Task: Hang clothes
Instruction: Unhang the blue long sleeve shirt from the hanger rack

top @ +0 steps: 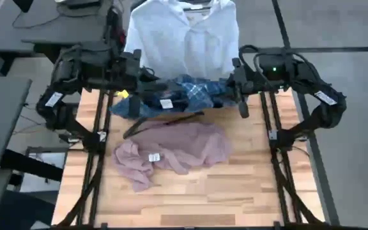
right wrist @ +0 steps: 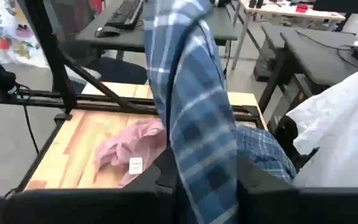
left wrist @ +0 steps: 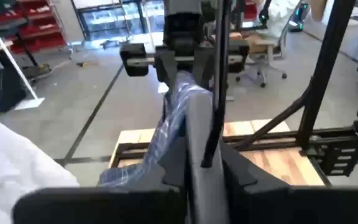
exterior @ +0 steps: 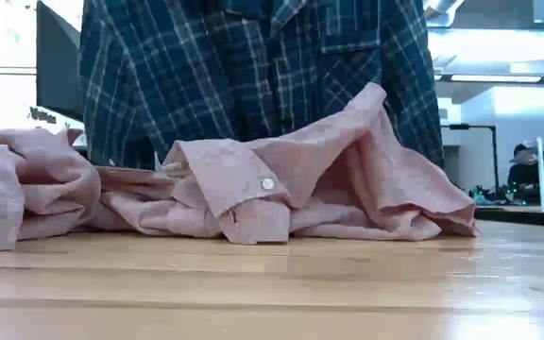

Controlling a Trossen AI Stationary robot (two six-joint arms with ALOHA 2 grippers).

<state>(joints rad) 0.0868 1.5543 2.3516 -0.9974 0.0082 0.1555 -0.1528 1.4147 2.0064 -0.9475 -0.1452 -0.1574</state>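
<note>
The blue-and-white plaid shirt [top: 177, 96] hangs above the table's far half, stretched between my two grippers. In the low view its body [exterior: 253, 76] drops behind the pink shirt [exterior: 300, 179]. The pink shirt [top: 171, 150] lies crumpled on the table's middle. The white shirt [top: 181, 38] hangs beyond the far edge. My left gripper [top: 153, 84] is shut near the plaid shirt's middle, and my right gripper [top: 235, 89] is shut at its right end. A thin dark hanger [top: 165, 121] shows below the plaid shirt. My left gripper has its fingers [left wrist: 197, 143] closed, with the plaid shirt [left wrist: 169, 124] beyond them, reaching roughly level from the table's left. A thin dark wire [left wrist: 217, 87] stands against the fingers; whether it is gripped I cannot tell. The cloth runs on to the other gripper. My right gripper pinches a gathered band of the plaid shirt [right wrist: 197, 149] between its two fingers, reaching roughly level from the table's right. The band rises past the fingers and more cloth [right wrist: 260, 155] sags beside them. The shirt is held off the table here.
The table's dark frame rails [top: 98, 160] run along both sides. Bare wood [top: 190, 198] lies toward the near edge. Desks and chairs stand in the room beyond, and a seated person [exterior: 522, 170] shows far off.
</note>
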